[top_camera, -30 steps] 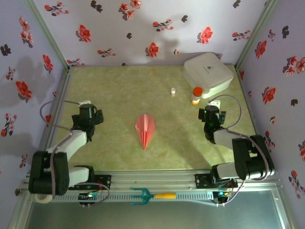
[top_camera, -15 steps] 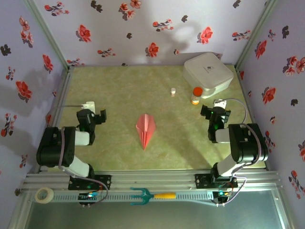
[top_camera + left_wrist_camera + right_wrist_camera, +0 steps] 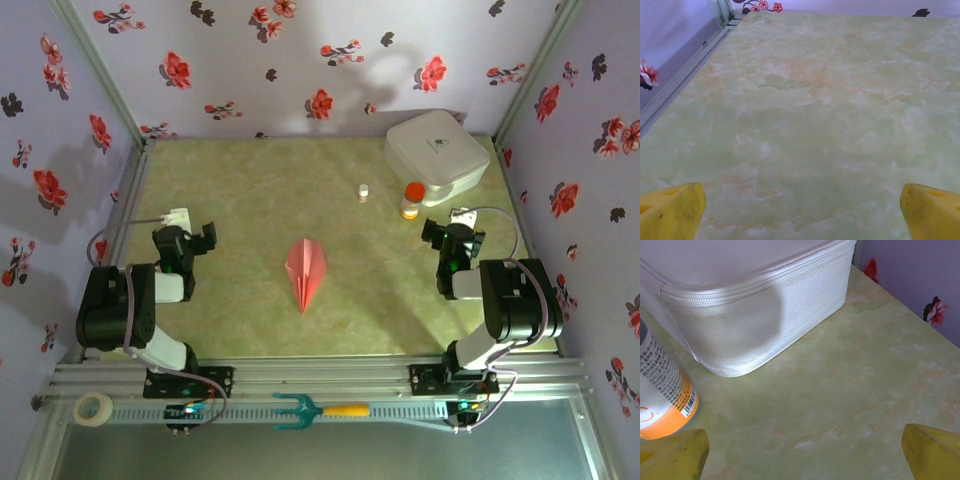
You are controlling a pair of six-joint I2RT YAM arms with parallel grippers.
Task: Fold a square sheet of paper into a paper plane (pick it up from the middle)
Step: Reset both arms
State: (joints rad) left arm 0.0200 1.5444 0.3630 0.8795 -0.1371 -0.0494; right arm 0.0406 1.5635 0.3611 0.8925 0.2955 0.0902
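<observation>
Paper plane [image 3: 305, 272] well apart from white box [image 3: 437, 155]

1. Paper plane [image 3: 306, 272]: plain salmon-pink, no print.
2. Tabletop [image 3: 250, 190]: pale green marble patt. w/ faint orange + whitish veins.
3. Walls [image 3: 300, 60]: lilac, scattered red flowers + a few dark ones.
4. Box [image 3: 437, 152], far right: white. Right wrist view shows a fine woven texture w/ silvery sheen.
5. Bottle [image 3: 411, 200], nr box: orange cap, white label w/ blk print, orange band at base.
6. Vial [image 3: 364, 192], left of bottle: white.
7. Fork [image 3: 310, 409], near edge: teal head, orange handle.
8. Tape roll [image 3: 93, 408], near left: off-white.
9. Arms [image 3: 105, 320]: mostly blk, some white/grey links.
10. Left gripper [image 3: 802, 212]: pads [image 3: 670, 212] yellow.
11. Right gripper [image 3: 802, 452]: pads [image 3: 932, 452] yellow too.
</observation>
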